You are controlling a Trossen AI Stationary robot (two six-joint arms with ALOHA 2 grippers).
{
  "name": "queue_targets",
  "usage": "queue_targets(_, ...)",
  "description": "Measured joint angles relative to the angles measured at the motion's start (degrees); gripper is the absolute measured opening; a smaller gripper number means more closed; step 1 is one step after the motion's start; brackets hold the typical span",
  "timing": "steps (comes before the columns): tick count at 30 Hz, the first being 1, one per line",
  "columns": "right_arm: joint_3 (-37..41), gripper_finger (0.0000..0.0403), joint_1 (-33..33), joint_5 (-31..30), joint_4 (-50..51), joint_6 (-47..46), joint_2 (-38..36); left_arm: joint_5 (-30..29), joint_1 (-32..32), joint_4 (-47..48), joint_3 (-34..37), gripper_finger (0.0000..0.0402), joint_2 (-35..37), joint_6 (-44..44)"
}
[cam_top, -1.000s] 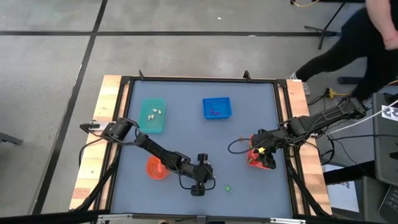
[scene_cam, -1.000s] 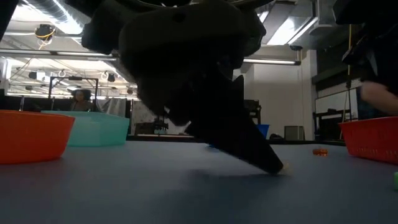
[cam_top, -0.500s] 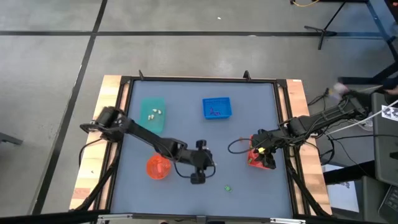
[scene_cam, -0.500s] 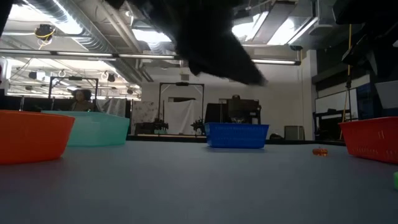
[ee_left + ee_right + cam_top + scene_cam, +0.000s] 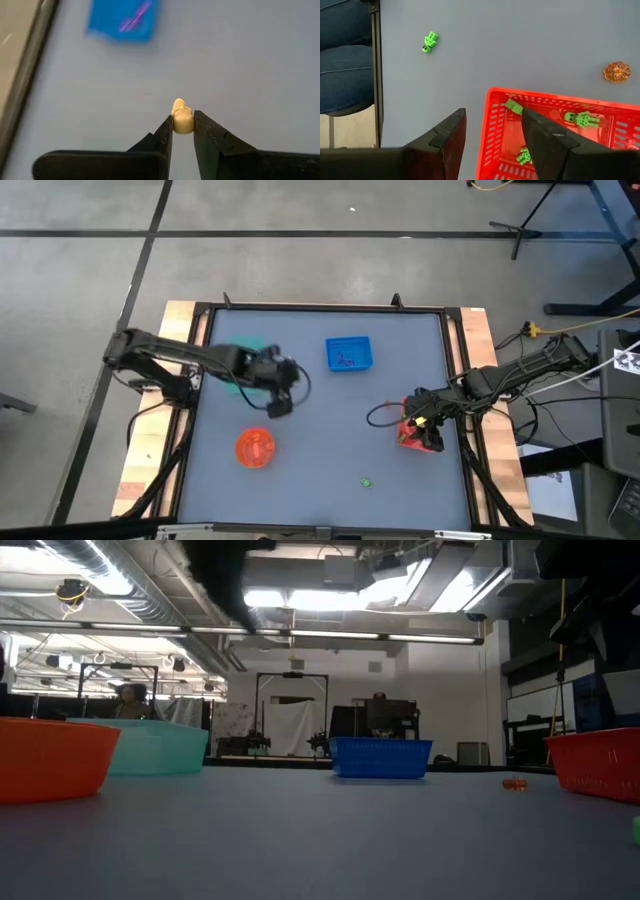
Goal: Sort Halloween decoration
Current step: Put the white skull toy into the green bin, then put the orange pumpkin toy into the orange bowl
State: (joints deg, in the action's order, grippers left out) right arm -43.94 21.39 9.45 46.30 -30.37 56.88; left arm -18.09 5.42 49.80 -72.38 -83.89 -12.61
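A cream trinket (image 5: 182, 120) of the Halloween decoration is lifted above the table, with my left gripper (image 5: 183, 124) shut on it. In the high view that gripper (image 5: 276, 402) hangs beside the teal tray (image 5: 256, 350), which the arm partly hides. My right gripper (image 5: 492, 119) stands open over the near rim of the red tray (image 5: 492, 130), where green trinkets (image 5: 580, 118) lie. One green trinket (image 5: 429, 41) and an orange pumpkin trinket (image 5: 616, 71) lie loose on the table. My left gripper pinches the cream trinket between its two fingertips (image 5: 165, 131), on the trinket's two sides. The trinket's far end (image 5: 179, 105) sticks out past the tips. The fingers slant downward from above. The trinket is lifted clear of the table.
A blue tray (image 5: 348, 353) with purple trinkets stands at the far middle, and an orange round bowl (image 5: 254, 448) near the front left. The table has a raised dark rim (image 5: 320, 307). A person's legs (image 5: 345, 55) show beyond the table's edge in the right wrist view.
My left gripper has risen off the table near its front edge and swung toward the far left, up to the teal tray, still shut on the cream trinket, which is now lifted clear. A person at the far right has left the high view.
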Motion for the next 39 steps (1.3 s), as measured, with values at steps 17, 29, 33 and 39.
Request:
queue_targets(17, 0.0, 0.0191, 0.0, 0.0, 0.0, 0.0, 0.0, -9.9, -13.1, 23.1, 7.3, 0.0042, 4.8, -6.5)
queue_targets(29, 0.0, 0.0191, 0.0, -1.5, -0.8, 0.0, 0.0, -9.5, -16.3, 14.9, 22.4, 0.0084, 4.7, -8.3)
queue_targets(33, 0.0, 0.0191, 0.0, -3.0, -3.6, 0.2, 0.0, -9.3, -16.3, 11.3, 23.6, 0.0119, 4.7, -8.4)
queue_targets(39, 0.0, 0.0191, 0.0, -8.7, -9.6, 0.3, 0.0, -5.6, -16.3, 4.7, 23.6, 0.0146, 4.7, -11.4)
